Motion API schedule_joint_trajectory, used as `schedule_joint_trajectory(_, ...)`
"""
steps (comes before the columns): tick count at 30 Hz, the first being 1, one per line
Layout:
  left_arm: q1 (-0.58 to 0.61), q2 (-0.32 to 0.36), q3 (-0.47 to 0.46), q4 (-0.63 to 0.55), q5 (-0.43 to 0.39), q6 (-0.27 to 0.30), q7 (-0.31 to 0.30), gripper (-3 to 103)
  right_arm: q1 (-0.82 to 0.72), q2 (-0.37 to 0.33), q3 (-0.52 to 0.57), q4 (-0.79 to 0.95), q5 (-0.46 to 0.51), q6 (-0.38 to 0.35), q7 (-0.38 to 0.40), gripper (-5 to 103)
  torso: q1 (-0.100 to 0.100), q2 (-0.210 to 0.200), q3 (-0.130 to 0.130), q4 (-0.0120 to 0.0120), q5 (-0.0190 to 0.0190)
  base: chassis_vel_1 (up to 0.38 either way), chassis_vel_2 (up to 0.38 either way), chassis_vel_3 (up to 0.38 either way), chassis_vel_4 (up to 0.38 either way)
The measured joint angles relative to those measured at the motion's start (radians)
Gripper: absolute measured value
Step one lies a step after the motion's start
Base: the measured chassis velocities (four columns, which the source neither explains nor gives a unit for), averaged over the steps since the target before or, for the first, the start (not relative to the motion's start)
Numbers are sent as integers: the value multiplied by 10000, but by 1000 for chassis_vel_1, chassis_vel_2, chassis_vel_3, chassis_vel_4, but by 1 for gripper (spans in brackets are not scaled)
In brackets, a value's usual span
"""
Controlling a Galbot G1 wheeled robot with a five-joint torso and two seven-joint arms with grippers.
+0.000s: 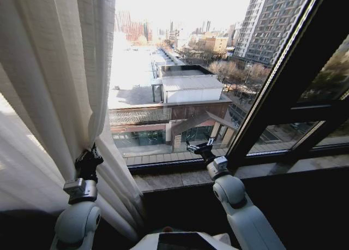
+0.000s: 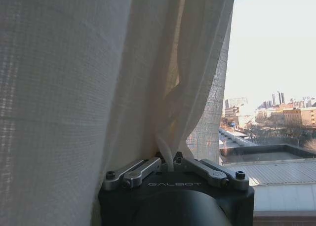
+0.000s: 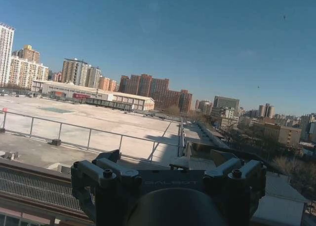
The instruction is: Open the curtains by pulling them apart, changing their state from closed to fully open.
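Nearest us, our left gripper point(image 1: 90, 154) is clamped on a bunched fold of the curtain point(image 1: 49, 97), whose pleats hang gathered at the left edge of the window. Its fingers point(image 2: 143, 168) meet around the sheer fabric point(image 2: 98, 78). To the right the glass point(image 1: 174, 70) stands uncovered as far as the dark window frame point(image 1: 294, 81). Our right gripper point(image 1: 199, 148) hovers over the stone sill point(image 1: 180, 179), near the frame, well apart from the curtain; its jaws stand wide open.
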Motion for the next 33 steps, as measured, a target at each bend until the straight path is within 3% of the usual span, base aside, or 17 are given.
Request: schedule_joint_trajectory(33,50,-68,-12,-1,30,-70,-9,0,-30,-84,-81,103,54,-80,49,100,0,0,1,-3,5,2,1,-1,-2)
